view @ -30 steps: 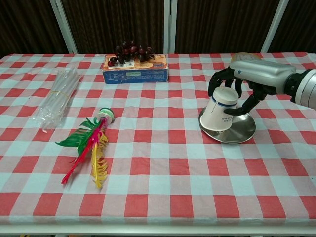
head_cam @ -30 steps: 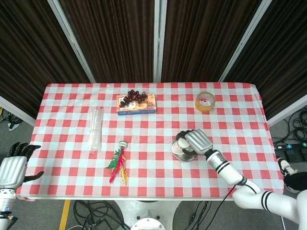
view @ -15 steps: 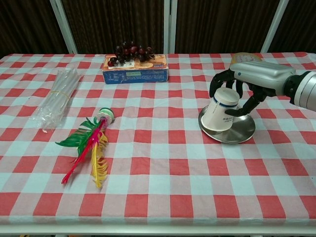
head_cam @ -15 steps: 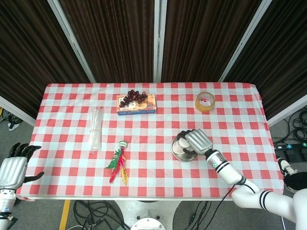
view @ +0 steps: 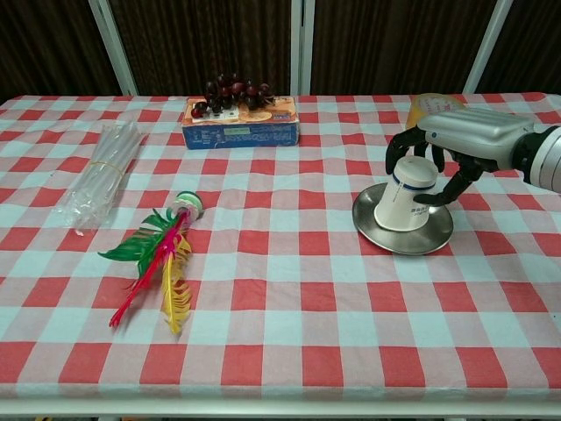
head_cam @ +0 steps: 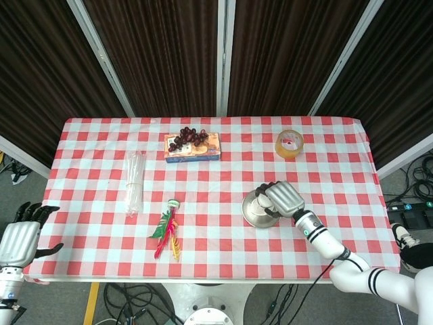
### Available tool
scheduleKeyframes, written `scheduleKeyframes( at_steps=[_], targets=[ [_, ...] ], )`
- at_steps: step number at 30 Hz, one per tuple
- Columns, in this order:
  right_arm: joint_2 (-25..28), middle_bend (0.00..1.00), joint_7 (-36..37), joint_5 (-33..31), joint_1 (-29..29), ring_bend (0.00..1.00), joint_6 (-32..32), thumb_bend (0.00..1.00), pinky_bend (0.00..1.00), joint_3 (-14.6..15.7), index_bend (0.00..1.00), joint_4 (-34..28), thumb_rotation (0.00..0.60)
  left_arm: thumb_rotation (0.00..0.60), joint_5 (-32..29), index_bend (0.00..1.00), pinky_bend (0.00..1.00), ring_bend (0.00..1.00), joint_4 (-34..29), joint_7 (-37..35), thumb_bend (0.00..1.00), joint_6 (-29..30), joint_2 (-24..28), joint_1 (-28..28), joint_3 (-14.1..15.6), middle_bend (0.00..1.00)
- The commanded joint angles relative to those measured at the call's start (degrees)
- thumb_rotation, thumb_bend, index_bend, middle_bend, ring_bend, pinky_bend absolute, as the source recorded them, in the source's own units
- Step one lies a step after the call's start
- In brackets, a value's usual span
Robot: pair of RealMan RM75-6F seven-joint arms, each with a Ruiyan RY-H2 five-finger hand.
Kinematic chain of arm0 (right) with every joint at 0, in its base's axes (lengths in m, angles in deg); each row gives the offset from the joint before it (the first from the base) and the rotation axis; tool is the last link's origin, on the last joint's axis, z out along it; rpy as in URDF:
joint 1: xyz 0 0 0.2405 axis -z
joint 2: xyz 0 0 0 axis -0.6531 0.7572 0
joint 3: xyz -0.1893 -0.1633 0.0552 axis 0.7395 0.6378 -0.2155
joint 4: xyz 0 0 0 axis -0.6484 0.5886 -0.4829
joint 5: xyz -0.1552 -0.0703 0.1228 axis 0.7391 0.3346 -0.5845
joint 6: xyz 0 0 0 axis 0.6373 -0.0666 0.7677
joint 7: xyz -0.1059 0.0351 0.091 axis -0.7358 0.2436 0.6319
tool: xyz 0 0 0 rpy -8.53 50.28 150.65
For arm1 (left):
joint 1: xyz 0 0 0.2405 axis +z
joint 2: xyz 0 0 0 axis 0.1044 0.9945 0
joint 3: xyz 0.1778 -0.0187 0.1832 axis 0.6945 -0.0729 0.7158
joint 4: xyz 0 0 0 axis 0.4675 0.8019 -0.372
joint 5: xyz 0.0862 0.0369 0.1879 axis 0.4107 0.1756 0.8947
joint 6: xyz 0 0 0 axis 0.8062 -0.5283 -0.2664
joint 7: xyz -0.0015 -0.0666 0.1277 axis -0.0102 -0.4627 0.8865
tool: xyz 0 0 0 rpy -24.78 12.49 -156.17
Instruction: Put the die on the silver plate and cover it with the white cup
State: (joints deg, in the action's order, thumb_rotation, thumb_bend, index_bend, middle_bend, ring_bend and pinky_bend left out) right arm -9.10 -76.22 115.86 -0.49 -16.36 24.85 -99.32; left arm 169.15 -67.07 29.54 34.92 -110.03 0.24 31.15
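The right robot hand (view: pixel 451 145) grips the upturned white cup (view: pixel 406 193), which stands slightly tilted on the silver plate (view: pixel 425 239) right of the worktop's (view: pixel 280 289) centre; the die is hidden; the left robot hand (head_cam: pixel 19 237) hangs open off the worktop's front-left corner.

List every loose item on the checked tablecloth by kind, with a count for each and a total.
White cup: 1
Silver plate: 1
Bunch of grapes: 1
Blue box: 1
Bundle of clear straws: 1
Feather shuttlecock toy: 1
Roll of tape: 1
Total: 7
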Motion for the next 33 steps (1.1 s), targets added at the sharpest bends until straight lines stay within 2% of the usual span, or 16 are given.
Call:
scheduleKeyframes(
  at_steps=[1,7,15,22,30,33],
  targets=[
    [-0.3,0.45,-0.1,0.0,0.0,0.38,-0.6,0.30,0.47,-0.2,0.58,-0.1,0.600,0.600,-0.2,0.22,0.08,0.12,0.0,-0.1,0.03,0.0,0.0,0.0,-0.1,0.22],
    [2.2,0.46,2.7,2.7,0.1,0.37,0.5,0.30,0.46,2.4,0.58,-4.5,0.600,0.600,-0.2,0.22,0.08,0.12,0.2,-0.1,0.03,-0.1,-0.2,0.1,0.0,0.22],
    [-0.3,0.45,-1.3,-0.3,-0.2,0.37,-0.5,0.30,0.46,0.0,0.58,0.3,0.600,0.600,-0.1,0.22,0.08,0.12,0.3,-0.4,0.03,0.1,-0.2,0.2,0.0,0.22],
    [2.6,0.45,1.0,3.0,-0.2,0.37,0.4,0.30,0.46,2.7,0.57,-5.5,0.600,0.600,-0.1,0.22,0.08,0.12,0.3,-0.5,0.03,0.3,-0.2,0.3,0.0,0.22],
    [-0.2,0.45,-2.3,-0.4,-0.4,0.37,-0.3,0.30,0.46,0.0,0.57,1.1,0.600,0.600,0.1,0.22,0.08,0.12,0.3,-0.5,0.03,0.3,-0.2,0.3,0.0,0.22],
    [0.2,0.45,-1.1,0.5,-0.4,0.37,-0.2,0.30,0.46,0.7,0.57,-0.5,0.600,0.600,0.0,0.22,0.08,0.12,0.3,-0.5,0.03,0.3,-0.2,0.2,-0.1,0.22]
  ],
)
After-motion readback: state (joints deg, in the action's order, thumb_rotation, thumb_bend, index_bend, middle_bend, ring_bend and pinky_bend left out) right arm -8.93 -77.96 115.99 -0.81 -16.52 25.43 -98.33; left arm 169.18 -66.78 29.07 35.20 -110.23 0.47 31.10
